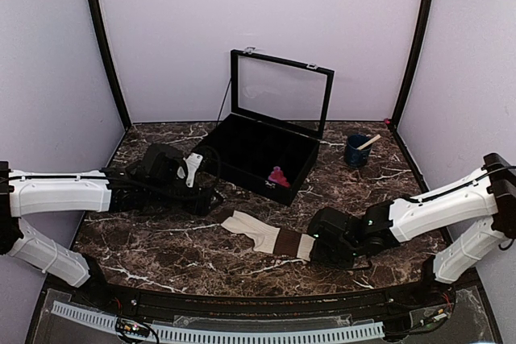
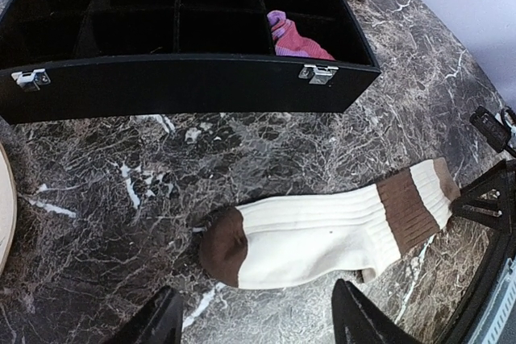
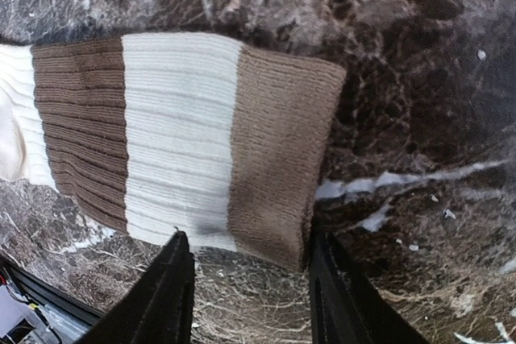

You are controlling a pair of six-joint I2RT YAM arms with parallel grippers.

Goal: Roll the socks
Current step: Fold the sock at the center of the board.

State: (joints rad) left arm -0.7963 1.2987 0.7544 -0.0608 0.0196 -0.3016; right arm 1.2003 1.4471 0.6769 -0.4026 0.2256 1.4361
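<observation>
A cream sock (image 1: 262,235) with brown bands lies flat on the marble table, with its toe to the left and its cuff to the right. My right gripper (image 3: 251,279) is open low over the cuff (image 3: 274,151), and its fingertips straddle the near corner of the brown end band. My left gripper (image 2: 258,324) is open, with bare table between its fingers. The sock's brown toe (image 2: 222,247) lies just ahead of it. A pink sock (image 2: 294,35) sits bunched in a compartment of the black box (image 1: 266,151).
The black divided box stands at the back centre with its glass lid (image 1: 282,90) raised. A blue mug (image 1: 356,151) holding a stick is at the back right. A beige plate rim (image 2: 4,207) shows at the left edge of the left wrist view.
</observation>
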